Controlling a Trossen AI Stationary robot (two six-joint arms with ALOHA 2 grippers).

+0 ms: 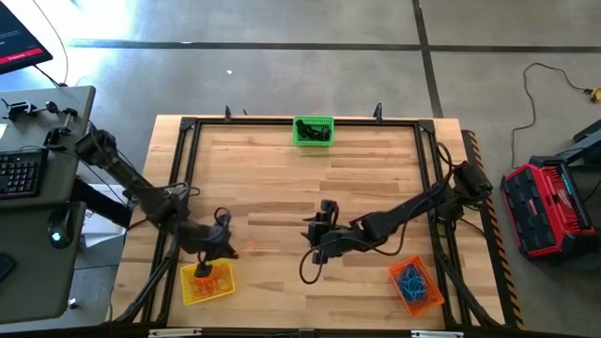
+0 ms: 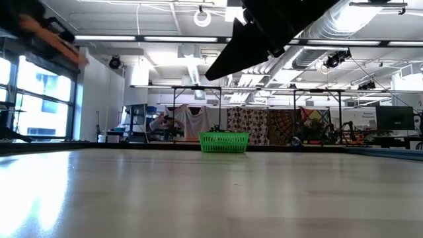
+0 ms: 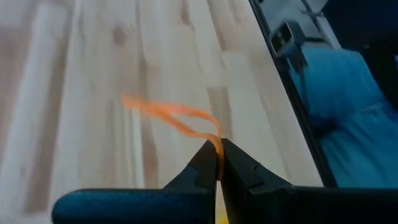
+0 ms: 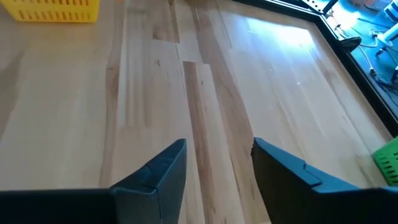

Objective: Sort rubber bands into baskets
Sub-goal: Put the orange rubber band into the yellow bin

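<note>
My left gripper point(image 1: 228, 250) is shut on an orange rubber band point(image 3: 171, 117), just beyond the far edge of the yellow basket point(image 1: 208, 282), which holds orange bands. My right gripper point(image 1: 316, 230) is open and empty over the middle of the table. The green basket point(image 1: 314, 130) stands at the far edge with black bands in it; it also shows in the low view point(image 2: 225, 142). The orange basket point(image 1: 416, 284) at the near right holds blue bands. My left gripper pinches one end of the orange rubber band point(image 3: 217, 146) between its two fingertips. The rest of the band sticks out past the fingers, slack and curled, above the wooden table.
A black metal frame point(image 1: 427, 150) runs round the wooden table point(image 1: 282, 178). A keyboard and desk point(image 1: 23, 174) stand to the left, a red case point(image 1: 547, 207) on the floor to the right.
</note>
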